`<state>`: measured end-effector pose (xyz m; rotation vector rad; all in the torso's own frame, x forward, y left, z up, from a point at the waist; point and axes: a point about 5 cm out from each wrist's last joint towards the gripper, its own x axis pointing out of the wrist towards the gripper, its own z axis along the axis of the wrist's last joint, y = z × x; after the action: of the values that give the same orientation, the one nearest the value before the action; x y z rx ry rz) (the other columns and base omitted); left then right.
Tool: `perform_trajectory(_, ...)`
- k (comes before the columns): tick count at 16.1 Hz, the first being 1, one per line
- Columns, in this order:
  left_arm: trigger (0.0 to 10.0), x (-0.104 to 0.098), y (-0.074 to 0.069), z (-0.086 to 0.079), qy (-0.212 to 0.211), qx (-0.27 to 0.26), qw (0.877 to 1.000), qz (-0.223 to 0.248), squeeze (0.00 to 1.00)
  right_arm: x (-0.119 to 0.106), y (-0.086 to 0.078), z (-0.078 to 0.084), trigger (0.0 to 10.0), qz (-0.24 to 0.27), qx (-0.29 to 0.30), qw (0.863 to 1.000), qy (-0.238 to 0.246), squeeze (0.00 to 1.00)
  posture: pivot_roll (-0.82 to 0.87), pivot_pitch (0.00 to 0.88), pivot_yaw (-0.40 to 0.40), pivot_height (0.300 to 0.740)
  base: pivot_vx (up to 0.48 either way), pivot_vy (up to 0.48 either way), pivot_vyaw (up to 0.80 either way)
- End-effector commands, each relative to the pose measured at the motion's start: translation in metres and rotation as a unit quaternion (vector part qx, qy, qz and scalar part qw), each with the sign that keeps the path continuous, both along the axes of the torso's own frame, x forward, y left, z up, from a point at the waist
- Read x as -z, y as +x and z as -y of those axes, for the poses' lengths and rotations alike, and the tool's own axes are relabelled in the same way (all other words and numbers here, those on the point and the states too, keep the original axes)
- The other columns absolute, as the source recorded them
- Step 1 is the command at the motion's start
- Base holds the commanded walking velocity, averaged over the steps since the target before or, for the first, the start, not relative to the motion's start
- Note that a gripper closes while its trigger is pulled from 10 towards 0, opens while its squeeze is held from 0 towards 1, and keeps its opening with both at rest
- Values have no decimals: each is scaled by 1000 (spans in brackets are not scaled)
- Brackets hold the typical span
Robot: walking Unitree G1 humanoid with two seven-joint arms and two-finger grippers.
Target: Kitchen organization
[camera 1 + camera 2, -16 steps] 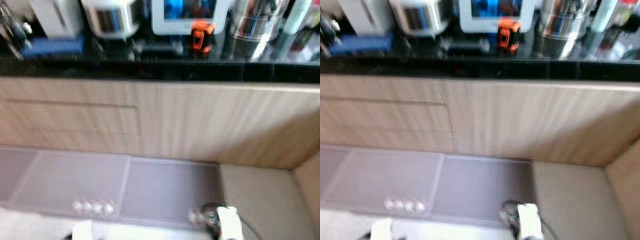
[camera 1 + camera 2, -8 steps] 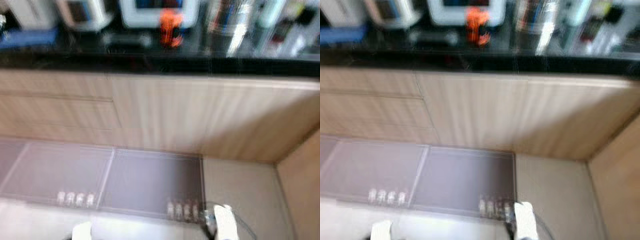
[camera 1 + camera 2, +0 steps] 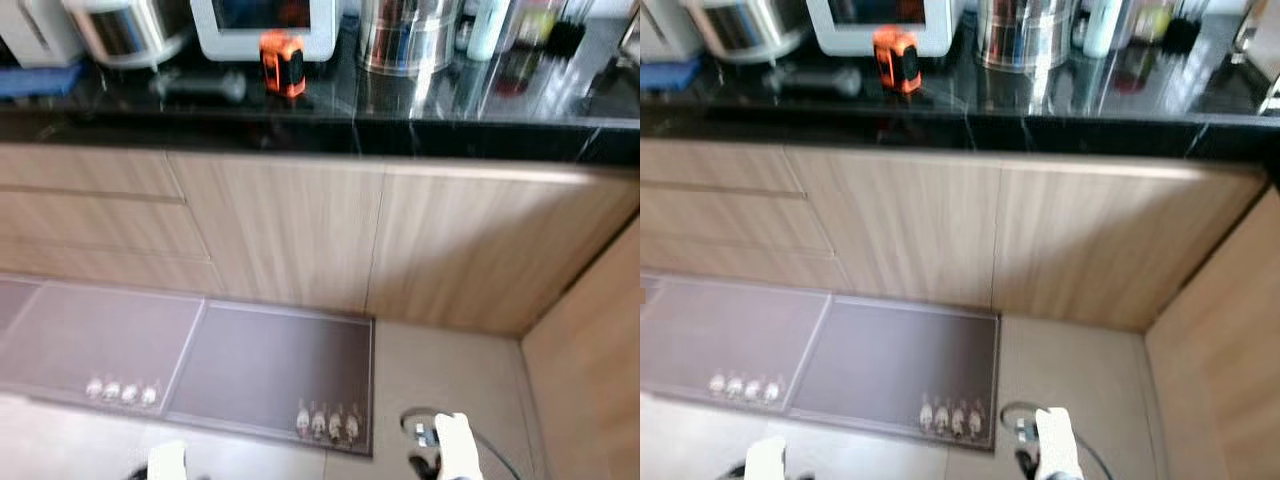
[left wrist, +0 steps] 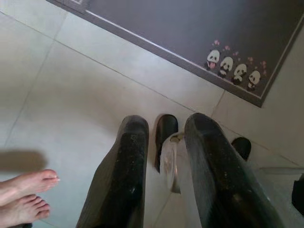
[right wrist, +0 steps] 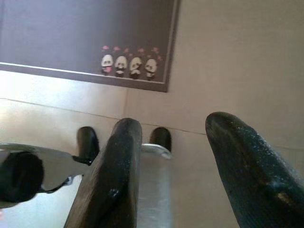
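Head views are evenly lit by soft daylight and slightly motion-blurred throughout. The black tabletop (image 3: 470, 110) carries bright specular glare and reflections. Wrist views are sharper on the floor mat (image 4: 180, 28); the near black fingers (image 5: 242, 175) are out of focus. A soft shadow lies on the floor tiles (image 4: 21, 159).

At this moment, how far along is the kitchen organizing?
Nothing looks done yet. The black countertop carries an orange tape measure, a steel pot and bottles. Nothing is in hand: the left end effector and right end effector hang open over the floor by the panda mat. All sorting remains.
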<state>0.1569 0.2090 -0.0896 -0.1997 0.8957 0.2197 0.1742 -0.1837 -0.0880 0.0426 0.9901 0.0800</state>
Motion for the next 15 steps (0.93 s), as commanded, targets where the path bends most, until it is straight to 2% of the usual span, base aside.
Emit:
perform_trajectory(1,10000,2,-6,-6,7,-3,1000,-10,0,2,-4,-3,10000,-10,-2,1000,3,0,-95,48,71,740,0,0,-731)
perform_trajectory(10,10000,2,-5,0,2,-1,1000,-6,0,1,-2,-2,10000,-11,-9,1000,-4,0,-91,79,69,740,0,0,-708)
perform_trajectory(13,10000,1,-3,-2,14,9,1000,-7,0,1,-2,-2,10000,-11,-10,1000,-4,0,-89,81,70,740,0,-426,-706)
perform_trajectory(15,10000,1,-3,-2,11,6,1000,-7,0,1,-1,-2,10000,-11,-10,1000,-4,0,-89,83,70,740,0,0,-703)
